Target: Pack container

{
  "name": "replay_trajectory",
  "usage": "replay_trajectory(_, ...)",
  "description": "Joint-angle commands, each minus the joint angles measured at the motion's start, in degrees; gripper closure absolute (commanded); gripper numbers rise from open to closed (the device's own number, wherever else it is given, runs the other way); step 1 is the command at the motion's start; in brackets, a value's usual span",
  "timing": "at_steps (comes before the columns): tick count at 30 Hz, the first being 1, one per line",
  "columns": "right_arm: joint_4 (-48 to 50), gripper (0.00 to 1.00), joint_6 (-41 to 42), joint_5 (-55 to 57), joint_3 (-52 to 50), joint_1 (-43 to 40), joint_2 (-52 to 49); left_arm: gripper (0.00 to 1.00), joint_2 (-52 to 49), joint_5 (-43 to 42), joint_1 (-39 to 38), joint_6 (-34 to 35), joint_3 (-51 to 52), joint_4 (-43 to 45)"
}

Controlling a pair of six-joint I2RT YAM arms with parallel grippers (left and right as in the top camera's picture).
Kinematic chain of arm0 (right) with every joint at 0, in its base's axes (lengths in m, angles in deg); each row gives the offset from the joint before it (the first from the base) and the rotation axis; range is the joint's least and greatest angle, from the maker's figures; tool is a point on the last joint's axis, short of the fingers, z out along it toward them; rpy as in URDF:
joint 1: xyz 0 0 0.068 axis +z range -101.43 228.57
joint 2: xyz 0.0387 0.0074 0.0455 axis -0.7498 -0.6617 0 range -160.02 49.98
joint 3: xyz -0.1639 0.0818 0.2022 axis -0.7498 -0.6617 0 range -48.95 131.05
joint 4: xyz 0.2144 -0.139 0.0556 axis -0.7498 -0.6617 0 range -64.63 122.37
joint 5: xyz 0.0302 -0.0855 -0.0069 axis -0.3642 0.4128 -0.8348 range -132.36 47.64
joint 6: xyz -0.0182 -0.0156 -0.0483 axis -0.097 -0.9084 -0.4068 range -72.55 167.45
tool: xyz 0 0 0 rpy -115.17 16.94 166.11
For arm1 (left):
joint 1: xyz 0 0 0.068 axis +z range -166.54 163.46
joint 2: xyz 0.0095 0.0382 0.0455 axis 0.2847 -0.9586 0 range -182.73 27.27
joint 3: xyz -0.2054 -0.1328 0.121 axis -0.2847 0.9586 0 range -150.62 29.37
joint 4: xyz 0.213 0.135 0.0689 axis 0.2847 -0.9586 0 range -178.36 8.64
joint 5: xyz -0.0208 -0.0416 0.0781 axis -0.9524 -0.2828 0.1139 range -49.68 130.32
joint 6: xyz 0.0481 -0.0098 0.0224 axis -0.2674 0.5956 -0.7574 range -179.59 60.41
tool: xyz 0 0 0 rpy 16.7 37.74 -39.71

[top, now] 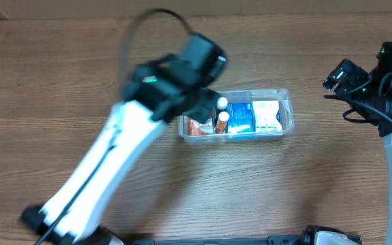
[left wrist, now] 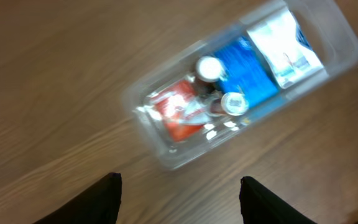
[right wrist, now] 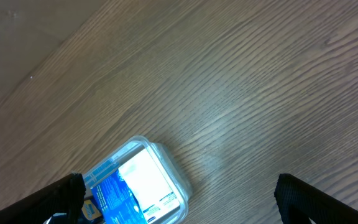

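Left gripper [left wrist: 179,200] was sweeping spread and empty over the container [top: 290,112]; right gripper [right wrist: 179,205] was held still, also spread and empty, near the table's [top: 60,75] right edge.

one clear container [top: 288,102] on the worktop [top: 60,68]. in it: two white-capped bottles [top: 222,103], one blue box [top: 240,117], one white box [top: 266,116], and what looks like one red packet [top: 199,126] at the left end, though it is blurred.

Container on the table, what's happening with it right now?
The container sits mid-table holding a red box, two white-capped bottles, a blue box and a white box. The left claw sweeps open and empty above its red-box end. The right claw, also open and empty, hangs off to the side.
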Motion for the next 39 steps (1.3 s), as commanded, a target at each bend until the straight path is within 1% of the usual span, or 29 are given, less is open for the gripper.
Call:
replay_trajectory(1, 0.3, 0.0, 0.0, -0.1, 0.6, 0.0, 0.4, 0.36, 7.7, 7.0, 11.1, 6.5, -2.4, -5.2)
replay_trajectory(2, 0.3, 0.0, 0.0, -0.1, 0.6, 0.0, 0.4, 0.37, 9.7, 6.7, 16.6, 7.2, -2.3, -7.1)
replay_trajectory(5, 0.3, 0.0, 0.0, -0.1, 0.6, 0.0, 0.4, 0.37, 13.6, 5.0, 29.4, 7.0, -2.3, -11.3)
replay_trajectory(7, 0.3, 0.0, 0.0, -0.1, 0.6, 0.0, 0.4, 0.31, 15.6, 5.0, 36.2, 6.6, -2.3, -13.1)
replay_trajectory(8, 0.3, 0.0, 0.0, -0.1, 0.6, 0.0, 0.4, 0.1, 16.3, 4.9, 39.1, 6.7, -2.3, -13.7)
replay_trajectory(9, 0.3, 0.0, 0.1, -0.1, 0.6, 0.0, 0.4, 0.0, 16.7, 4.8, 40.5, 7.1, -2.3, -14.0)
replay_trajectory(11, 0.3, 0.0, 0.0, -0.1, 0.6, 0.0, 0.4, 0.0, 16.7, 4.8, 41.7, 7.3, -2.3, -14.4)
replay_trajectory(39, 0.3, 0.0, 0.0, -0.1, 0.6, 0.0, 0.4, 0.0, 16.5, 4.8, 41.7, 7.3, -2.3, -15.2)
